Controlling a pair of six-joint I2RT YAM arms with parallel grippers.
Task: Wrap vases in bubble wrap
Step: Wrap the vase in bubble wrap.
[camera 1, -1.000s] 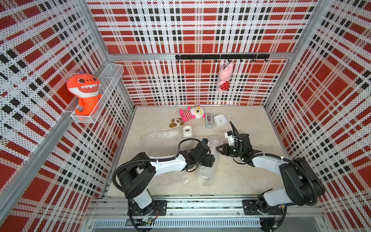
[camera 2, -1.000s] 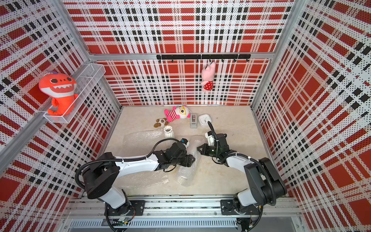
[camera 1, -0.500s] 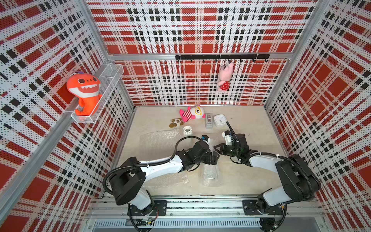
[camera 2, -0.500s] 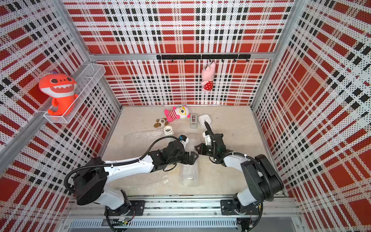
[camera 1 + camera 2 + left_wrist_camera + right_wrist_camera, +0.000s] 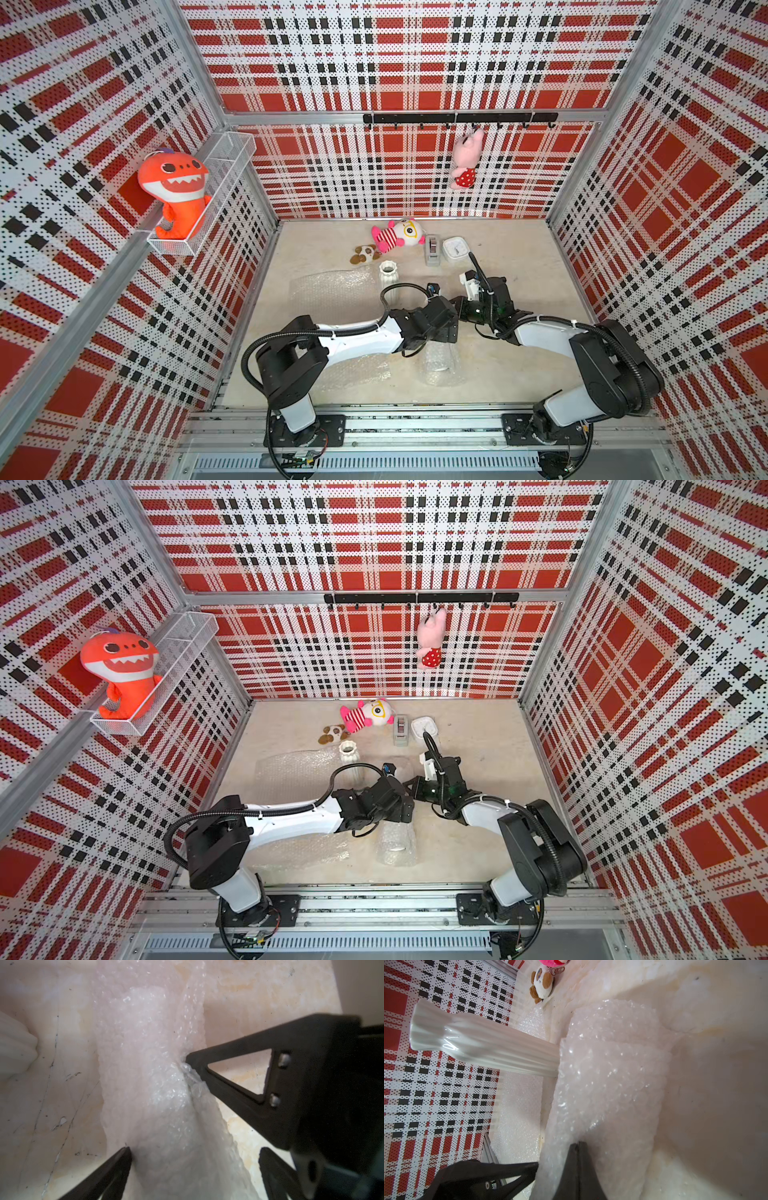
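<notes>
Vases: where do we log them? (Ito)

One bare vase (image 5: 389, 282) stands upright on the tabletop (image 5: 519, 266); we take it as our landmark. The other we read as inside the bubble wrap roll (image 5: 439, 362), which lies on its side on the arm-base side of the bare vase. A white oval shows through the end farthest from it. (Reyes)

End effectors? (Ito)

Left end effector (image 5: 195, 1149) is spread wide, one finger on each side of the roll, not closed on it. Right end effector (image 5: 578, 1145) is shut tight, its tip in a pucker of wrap. We read that as a pinch on a fold. Both work the stretch of the roll nearer the bare vase. (Reyes)

Step? (Ito)

We judge the first wrap well along: the roll is formed and its loose edge is pinned. Slack wrap (image 5: 359, 372) lies beside the roll under the left arm; we cannot tell whether it joins. A bubble wrap sheet (image 5: 332, 286) lies flat just beside the bare vase. (Reyes)

Next move? (Ito)

Our guess is that the left closes gently on the roll, so the pinch can let go without the flap springing open. The wrap looks crinkly and slippery. After that, the bare vase must go down onto the flat sheet. (Reyes)
</notes>
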